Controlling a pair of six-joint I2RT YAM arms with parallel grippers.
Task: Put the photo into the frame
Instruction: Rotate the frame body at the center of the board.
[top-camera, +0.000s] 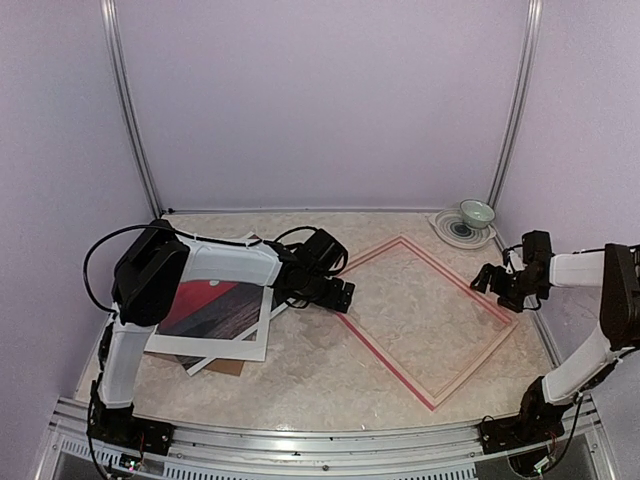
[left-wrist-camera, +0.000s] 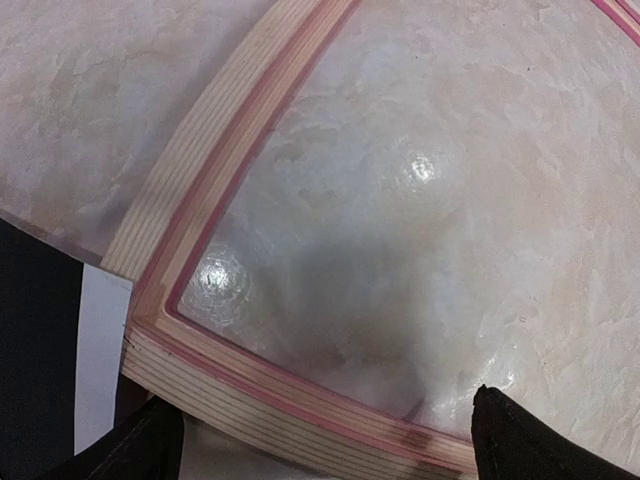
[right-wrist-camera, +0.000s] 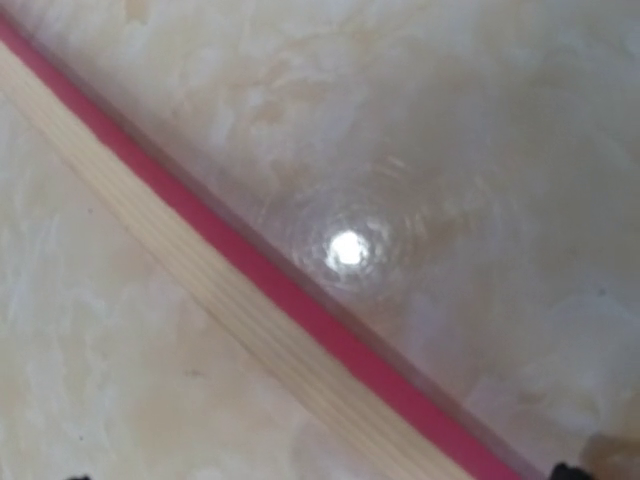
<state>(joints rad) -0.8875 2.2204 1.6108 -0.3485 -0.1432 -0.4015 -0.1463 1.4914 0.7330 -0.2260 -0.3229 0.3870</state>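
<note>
Photo near left on the bench, under a white mat, just beside the slantwise frame.
Left tool nearer, wide and empty at the frame's left corner, photo leftward; right tool wide, empty, at the right rail.

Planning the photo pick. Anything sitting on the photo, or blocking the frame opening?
Yes. The white mat lies on top of the photo and covers part of it, so the photo shows only through the mat's window and past the mat's right side. Nothing visible lies in the opening of the frame.
</note>
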